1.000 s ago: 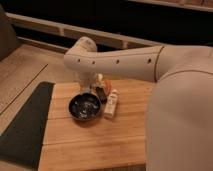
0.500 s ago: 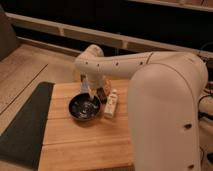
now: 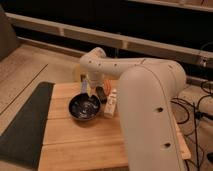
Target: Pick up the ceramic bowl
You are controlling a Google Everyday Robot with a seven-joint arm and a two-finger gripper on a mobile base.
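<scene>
The ceramic bowl (image 3: 84,108) is small, round, dark and glossy, and sits on the wooden table (image 3: 80,147) left of centre. My gripper (image 3: 93,91) hangs at the end of the white arm, right above the bowl's far rim. It is open, with one pale finger (image 3: 84,87) over the rim's left part and a dark object on the table to the right. Nothing is held.
A small white rectangular bottle (image 3: 111,103) stands just right of the bowl, close to the gripper. A dark mat (image 3: 24,125) lies along the table's left side. My bulky white arm (image 3: 150,115) covers the table's right part. Cables (image 3: 204,102) hang at far right.
The arm has swung and its large link no longer fills the right of the view. The gripper has come closer to the bowl's far rim. Bowl and bottle have not moved.
</scene>
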